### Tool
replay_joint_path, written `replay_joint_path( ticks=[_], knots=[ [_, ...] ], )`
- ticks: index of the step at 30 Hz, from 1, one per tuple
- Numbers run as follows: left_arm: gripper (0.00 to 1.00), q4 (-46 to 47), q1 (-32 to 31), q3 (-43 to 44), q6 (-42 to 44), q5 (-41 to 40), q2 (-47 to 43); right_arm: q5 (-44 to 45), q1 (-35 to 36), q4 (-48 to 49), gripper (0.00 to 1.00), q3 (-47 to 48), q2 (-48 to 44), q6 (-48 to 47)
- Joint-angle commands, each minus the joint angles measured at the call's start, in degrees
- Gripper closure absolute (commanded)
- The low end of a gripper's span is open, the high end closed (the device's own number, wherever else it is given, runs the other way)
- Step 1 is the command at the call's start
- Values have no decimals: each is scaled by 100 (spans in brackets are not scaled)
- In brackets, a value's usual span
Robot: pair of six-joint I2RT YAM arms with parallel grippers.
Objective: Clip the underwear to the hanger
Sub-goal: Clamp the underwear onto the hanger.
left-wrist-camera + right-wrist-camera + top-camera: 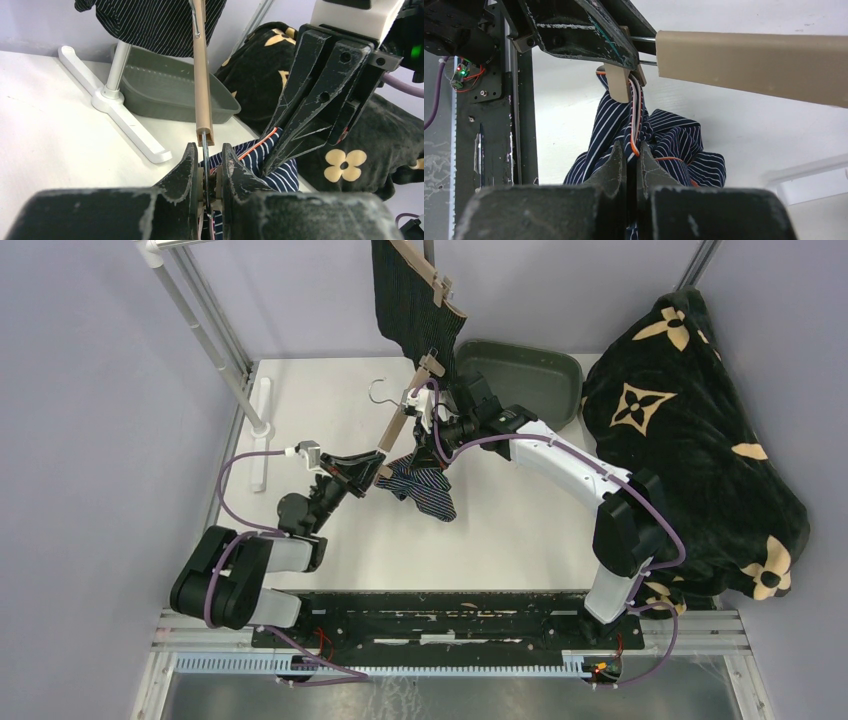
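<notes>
At mid-frame in the top view, the navy striped underwear (428,488) dangled just above the table (520,530), its edge reaching the tan hanger's (400,420) lower clip (620,85). The left pincer (375,468) squeezed that clip narrowly; the right pincer (629,150) pinched the navy cloth tight.

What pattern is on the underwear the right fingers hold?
The underwear is navy with thin white stripes and orange trim; best in the right wrist view.

White table (520,540) with grey bin (530,352), blanket (690,440)
</notes>
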Motion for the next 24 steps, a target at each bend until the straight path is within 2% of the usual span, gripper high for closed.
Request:
replay_joint_path(
  ticks=[1, 9, 24],
  knots=[
    [97, 964, -29, 201, -33, 146, 128, -174, 16, 84, 99, 311, -101, -101],
    [97, 1175, -27, 271, -150, 169, 316, -178, 16, 76, 99, 307, -138, -117],
    [97, 1178, -38, 270, -183, -84, 106, -193, 19, 66, 99, 246, -169, -120]
  ],
)
